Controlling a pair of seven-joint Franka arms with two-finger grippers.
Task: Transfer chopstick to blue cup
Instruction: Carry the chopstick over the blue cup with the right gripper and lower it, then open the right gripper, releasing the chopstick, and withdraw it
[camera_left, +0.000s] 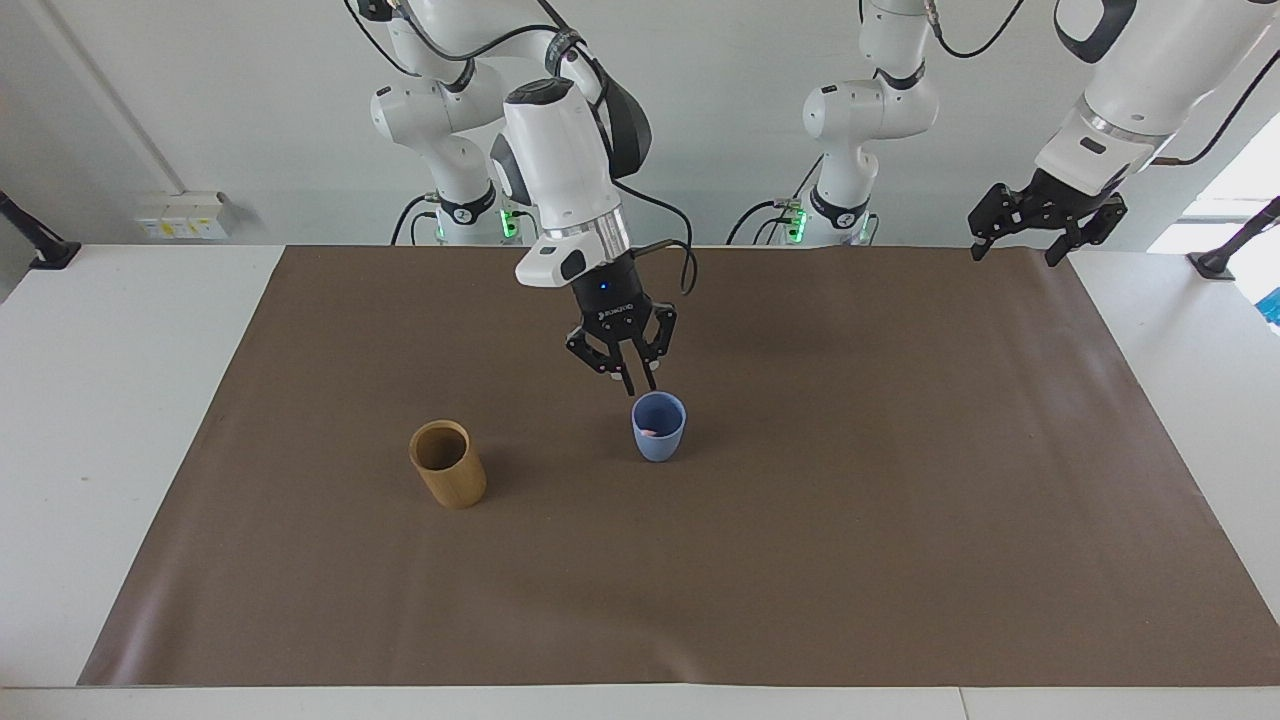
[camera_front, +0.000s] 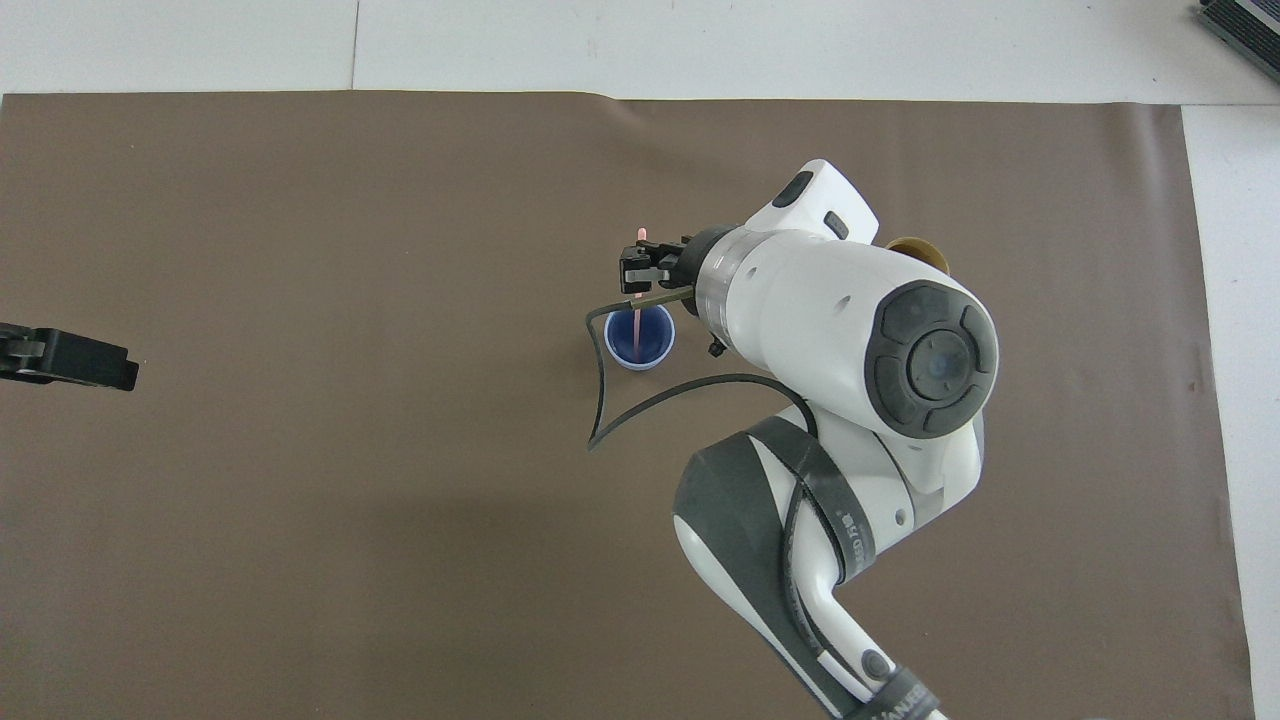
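The blue cup (camera_left: 659, 427) (camera_front: 640, 338) stands upright mid-mat. A pale-pink chopstick (camera_front: 637, 325) has its lower end inside the cup, where a pink bit (camera_left: 650, 432) shows in the facing view. In the overhead view its upper tip pokes out past the gripper. My right gripper (camera_left: 637, 385) (camera_front: 640, 272) hangs well above the cup's rim, open, its fingertips apart on either side of the stick's line. My left gripper (camera_left: 1018, 252) (camera_front: 110, 365) waits open, raised over the middle of the mat's edge at the left arm's end.
A taller tan wooden cup (camera_left: 447, 463) stands upright beside the blue cup, toward the right arm's end; in the overhead view the right arm hides most of the tan cup (camera_front: 920, 250). A brown mat (camera_left: 800, 560) covers the table.
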